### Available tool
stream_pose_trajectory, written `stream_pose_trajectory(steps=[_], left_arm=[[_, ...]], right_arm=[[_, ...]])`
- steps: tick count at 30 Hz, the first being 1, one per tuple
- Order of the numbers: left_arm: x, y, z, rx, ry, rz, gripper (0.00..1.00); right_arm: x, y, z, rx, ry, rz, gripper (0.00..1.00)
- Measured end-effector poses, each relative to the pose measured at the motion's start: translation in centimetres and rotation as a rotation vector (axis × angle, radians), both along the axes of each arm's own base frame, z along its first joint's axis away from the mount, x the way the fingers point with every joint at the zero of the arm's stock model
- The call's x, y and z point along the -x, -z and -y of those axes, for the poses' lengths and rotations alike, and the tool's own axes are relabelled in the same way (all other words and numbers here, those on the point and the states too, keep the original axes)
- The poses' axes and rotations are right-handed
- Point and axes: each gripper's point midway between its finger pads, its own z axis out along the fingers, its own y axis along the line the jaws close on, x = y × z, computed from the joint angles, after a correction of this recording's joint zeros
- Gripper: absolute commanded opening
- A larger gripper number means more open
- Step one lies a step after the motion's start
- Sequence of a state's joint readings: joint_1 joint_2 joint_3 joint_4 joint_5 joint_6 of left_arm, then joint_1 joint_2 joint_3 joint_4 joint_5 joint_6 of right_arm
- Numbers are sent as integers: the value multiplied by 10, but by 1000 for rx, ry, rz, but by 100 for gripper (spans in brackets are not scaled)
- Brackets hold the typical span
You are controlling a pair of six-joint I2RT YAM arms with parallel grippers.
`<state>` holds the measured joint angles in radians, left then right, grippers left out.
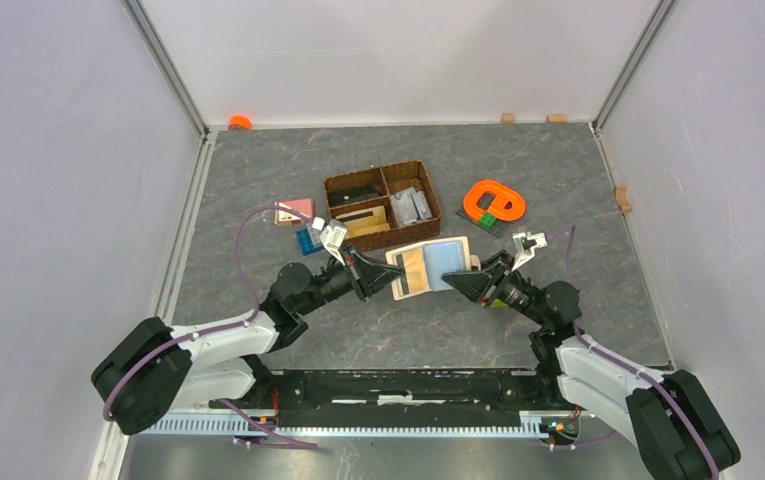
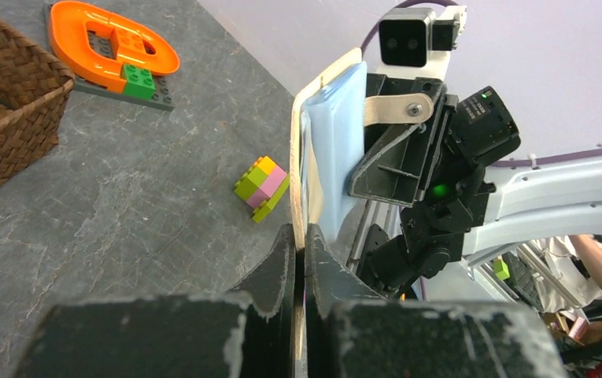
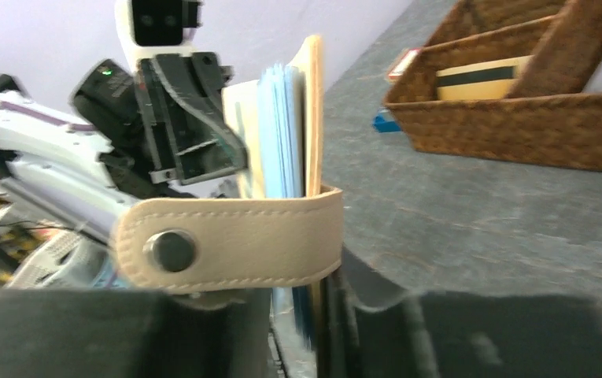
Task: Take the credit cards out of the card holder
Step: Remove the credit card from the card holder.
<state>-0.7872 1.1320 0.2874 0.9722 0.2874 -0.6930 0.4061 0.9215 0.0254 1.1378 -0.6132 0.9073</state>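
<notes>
Card holder (image 1: 436, 265): open flat, pale blue-grey inside facing up, off the tabletop (image 1: 578, 190) at centre, just in front of the brown woven basket (image 1: 373, 172); spanned between the two hands.

Left hand (image 1: 390, 278): closed tight on the holder's left edge; the left wrist view shows both jaws pressed onto the beige cover with no gap.

Right hand (image 1: 470, 278): at the opposite edge, jaws standing either side of it; the snap tab (image 3: 234, 240) hangs across in front of the near finger; cannot tell whether this hand pinches the cover or merely brackets it.

Cards: a stack of pale blue layers sits inside the cover in the right wrist view; which are pockets and which are cards is not resolvable.

Judged step: one hand anchors the holder so the other can go for a card.

To do it well: let the left hand be the sole anchor, gripping cover only, so no card is trapped under its jaws; free the right hand clear of the tab before re-approaching; take a single card by its exposed edge; pull along the pocket's opening, not across it; hold the holder level so the remaining cards do not slide out.

Risk: the cover folding shut once one side is released.

Nearby: orange toy (image 1: 493, 203) beyond the right hand; not involved.
</notes>
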Motion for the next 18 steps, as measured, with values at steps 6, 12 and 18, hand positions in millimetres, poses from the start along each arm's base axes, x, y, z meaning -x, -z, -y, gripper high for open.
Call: stream_pose_trajectory(steps=[6, 12, 18], left_arm=[[-4, 11, -3, -34, -29, -36, 2], [-7, 26, -5, -77, -51, -80, 2], [-14, 43, -5, -139, -81, -140, 2]], right_arm=[[-22, 16, 9, 91, 125, -30, 60], [-39, 28, 26, 177, 261, -46, 68], [-49, 26, 45, 222, 391, -16, 69]])
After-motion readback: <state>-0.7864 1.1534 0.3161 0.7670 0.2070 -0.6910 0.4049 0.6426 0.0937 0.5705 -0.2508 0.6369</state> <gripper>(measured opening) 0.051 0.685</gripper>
